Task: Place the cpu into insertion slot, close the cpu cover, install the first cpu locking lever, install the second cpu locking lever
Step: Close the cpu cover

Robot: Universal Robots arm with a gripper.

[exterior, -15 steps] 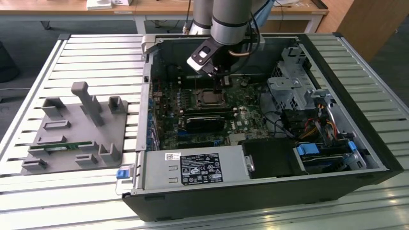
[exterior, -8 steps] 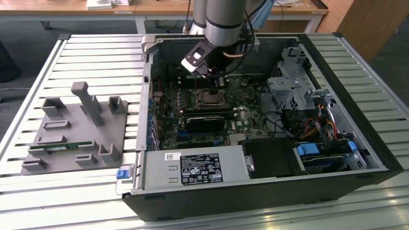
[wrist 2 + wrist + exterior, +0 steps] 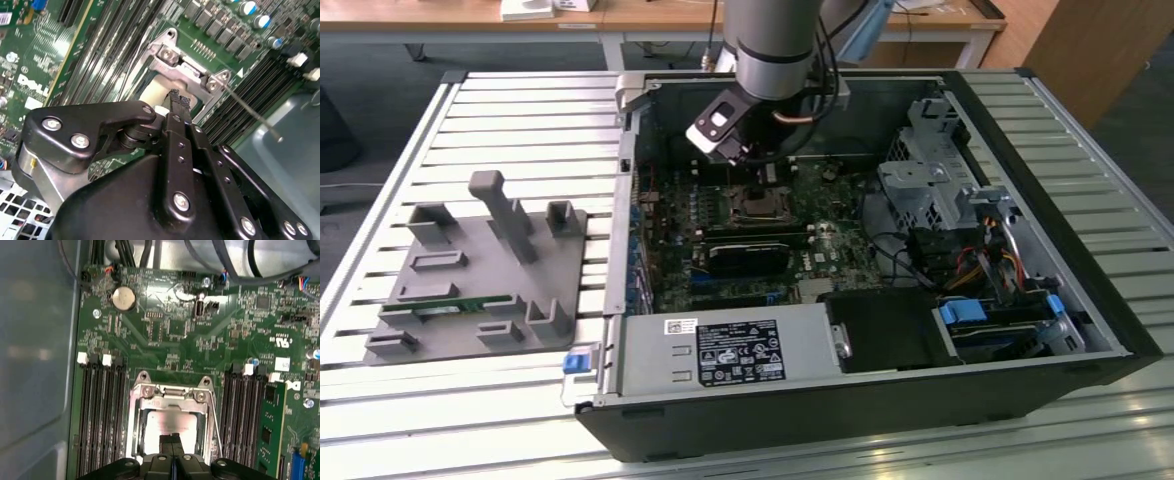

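The pincer (image 3: 173,441) is clenched. Its two black fingertips are pressed together with nothing seen between them, and it stands right over the insertion slot (image 3: 754,207) inside the open computer case (image 3: 854,420). The cpu (image 3: 167,424) already sits in that slot, its pale face showing through the window of the cpu cover (image 3: 172,399). The cover appears to lie down over it, though I cannot tell whether it is fully flat. The fingertips are at one edge of the slot, over the cpu's face, and whether they touch anything cannot be made out. One locking lever (image 3: 250,112), a thin wire rod, angles up and away from a corner of the slot, unlatched, reaching out over the memory slots (image 3: 100,415) that flank the slot.

Judging from this, the work is at the cover-and-lever stage. To do it well, the closed tips should act as one blunt pusher. They should bear on the silver frame rather than the chip's face and press straight down toward the slot, with no sideways drag that might shift the cpu on its contacts. Any push on the rod is best made low, close to the slot, so the wire flexes little and does not slip off the tips.
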